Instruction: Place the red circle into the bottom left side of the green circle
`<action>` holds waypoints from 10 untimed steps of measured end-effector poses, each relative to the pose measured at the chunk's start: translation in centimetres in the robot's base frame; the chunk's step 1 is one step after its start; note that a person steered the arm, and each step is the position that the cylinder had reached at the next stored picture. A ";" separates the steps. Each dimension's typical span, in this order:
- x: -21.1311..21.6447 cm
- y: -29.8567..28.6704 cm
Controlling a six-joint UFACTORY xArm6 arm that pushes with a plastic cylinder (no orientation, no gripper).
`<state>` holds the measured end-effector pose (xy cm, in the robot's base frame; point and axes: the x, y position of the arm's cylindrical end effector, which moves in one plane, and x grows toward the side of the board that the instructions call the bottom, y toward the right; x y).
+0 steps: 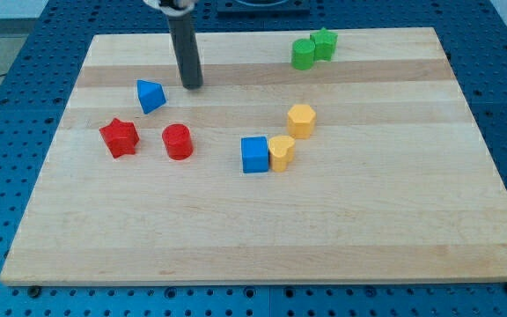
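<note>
No fingers, only rod; my tip point(192, 85) touches nothing, just right of blue triangle point(150, 95). Red circle point(178, 141) nearer, beside red star point(120, 137). Green circle point(304, 54) far right on table point(368, 220).

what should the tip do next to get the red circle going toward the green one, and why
Probably bring my tip down to the view's lower left of the red circular block. It now sits beyond that block, beside the blue triangular block, while the green circular block lies to the upper right, so the push must start from behind.
</note>
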<state>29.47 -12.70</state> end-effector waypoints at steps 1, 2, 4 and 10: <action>0.6 -8.9; 4.6 -9.6; 9.8 1.5; 16.2 8.5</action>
<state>45.63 -4.19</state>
